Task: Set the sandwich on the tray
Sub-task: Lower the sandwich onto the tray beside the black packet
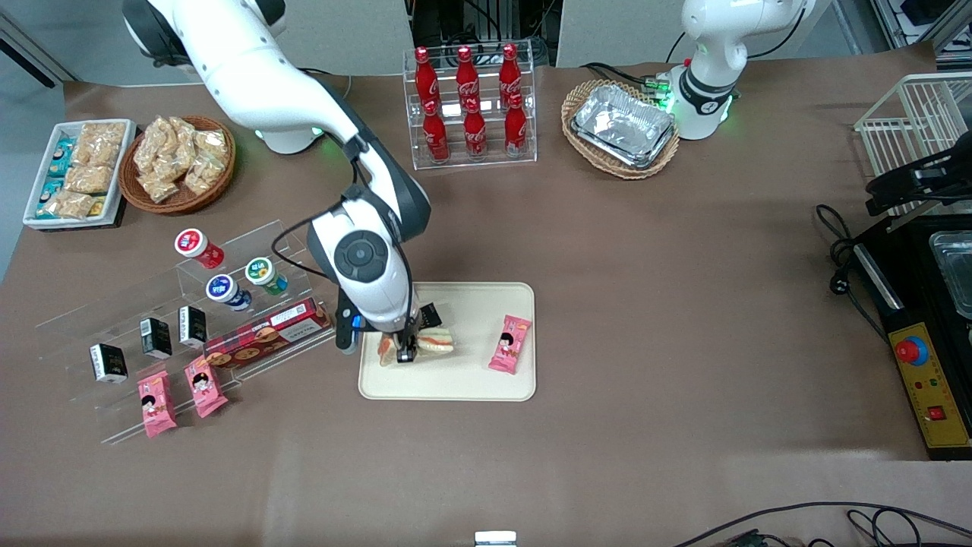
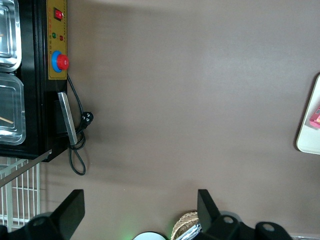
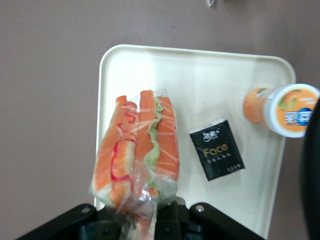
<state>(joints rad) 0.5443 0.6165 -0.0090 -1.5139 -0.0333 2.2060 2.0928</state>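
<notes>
The sandwich, a clear-wrapped wedge with orange and green filling, is over the cream tray, at the tray's end toward the working arm. My right gripper is shut on the wrapper at one end of it. In the right wrist view the sandwich hangs from the gripper over the tray's edge. I cannot tell whether it touches the tray. A corner of the tray shows in the left wrist view.
On the tray lie a pink snack packet and a black packet, also in the wrist view. An orange bottle lies at the tray's rim. An acrylic shelf of small goods stands beside the tray. A cola rack stands farther back.
</notes>
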